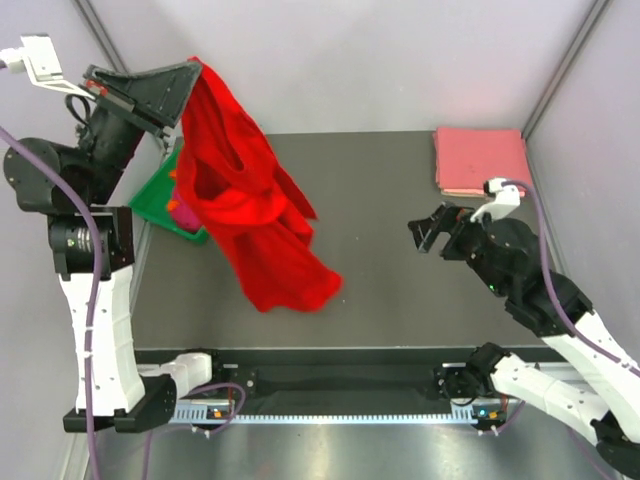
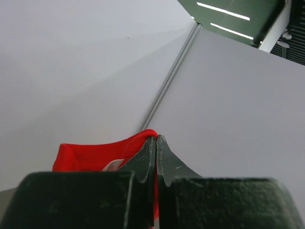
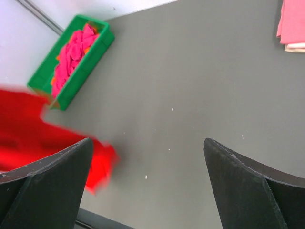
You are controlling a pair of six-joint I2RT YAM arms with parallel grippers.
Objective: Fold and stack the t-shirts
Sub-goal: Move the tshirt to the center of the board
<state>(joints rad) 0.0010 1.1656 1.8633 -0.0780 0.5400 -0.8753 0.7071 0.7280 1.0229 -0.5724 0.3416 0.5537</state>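
At upper left of the overhead view, swing the dangling red t-shirt [image 1: 250, 205] out over the table [image 1: 400, 310] with the left gripper, and let it go before the spread-open right gripper [image 1: 423, 238] closes.

Prob. robotics lab cell: plain white walls [image 1: 380, 60] w/ metal framing [image 2: 170, 76], dark table [image 1: 400, 200], ceiling strip lights [image 2: 223, 11]
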